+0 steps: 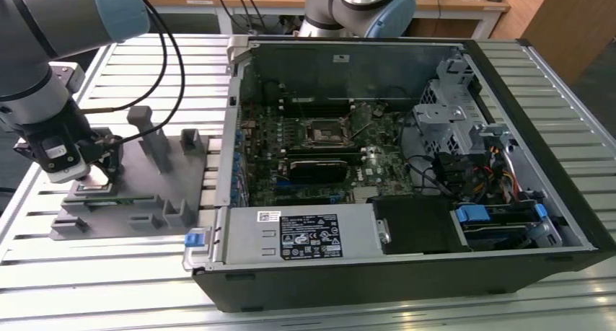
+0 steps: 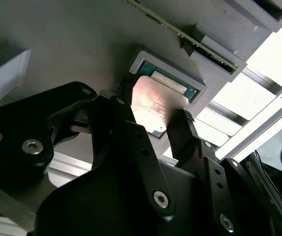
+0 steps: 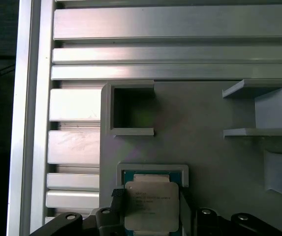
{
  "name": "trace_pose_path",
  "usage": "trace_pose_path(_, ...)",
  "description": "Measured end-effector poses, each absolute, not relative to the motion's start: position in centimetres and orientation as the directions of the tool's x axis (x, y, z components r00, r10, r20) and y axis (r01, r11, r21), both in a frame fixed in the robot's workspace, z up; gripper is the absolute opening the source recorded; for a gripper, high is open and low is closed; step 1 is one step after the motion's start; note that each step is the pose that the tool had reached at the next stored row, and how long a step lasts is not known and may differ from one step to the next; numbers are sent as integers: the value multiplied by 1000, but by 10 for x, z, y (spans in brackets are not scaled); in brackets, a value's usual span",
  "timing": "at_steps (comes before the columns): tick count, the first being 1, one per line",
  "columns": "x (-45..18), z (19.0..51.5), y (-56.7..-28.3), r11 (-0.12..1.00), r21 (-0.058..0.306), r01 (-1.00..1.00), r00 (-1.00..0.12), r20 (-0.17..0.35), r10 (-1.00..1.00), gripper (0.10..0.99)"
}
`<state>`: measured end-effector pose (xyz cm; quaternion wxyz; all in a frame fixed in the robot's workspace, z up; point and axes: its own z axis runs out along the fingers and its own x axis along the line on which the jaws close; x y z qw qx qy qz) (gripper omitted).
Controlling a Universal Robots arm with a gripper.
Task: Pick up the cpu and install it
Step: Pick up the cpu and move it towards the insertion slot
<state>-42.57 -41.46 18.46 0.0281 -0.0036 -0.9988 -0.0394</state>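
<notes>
At the exterior view's left, over the grey plastic holder block with upright pegs (image 1: pixel 183 179), we see the black two-fingered gripper (image 1: pixel 91 174) pinching the cpu (image 2: pixel 153 103), a small flat square chip with a silvery metal top, by two opposite edges. In the exterior view the gripper's body partly hides the chip. In both wrist views the fingers (image 3: pixel 117 196) cover its side edges, and its near edge is cut off in the first wrist view. The chip lies flat, metal top upward, sides parallel to the raised grey pocket frame (image 3: pixel 153 168) it overlaps; being square, it has no long axis. Whether it still touches the pocket we cannot tell. Well apart on the slatted aluminium table (image 1: pixel 97 273) stands the open black computer case (image 1: pixel 405 273).
</notes>
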Motion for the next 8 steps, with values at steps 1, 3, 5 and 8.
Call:
trace_pose_path(1, -426, 185, -415, 997, 78, 9, -998, 56, 5, 533)
trace_pose_path(3, -426, 185, -415, 997, 78, 9, -998, 56, 5, 533)
trace_pose_path(5, -426, 185, -415, 997, 78, 9, -998, 56, 5, 533)
trace_pose_path(8, -426, 185, -415, 997, 79, 9, -998, 56, 5, 545)
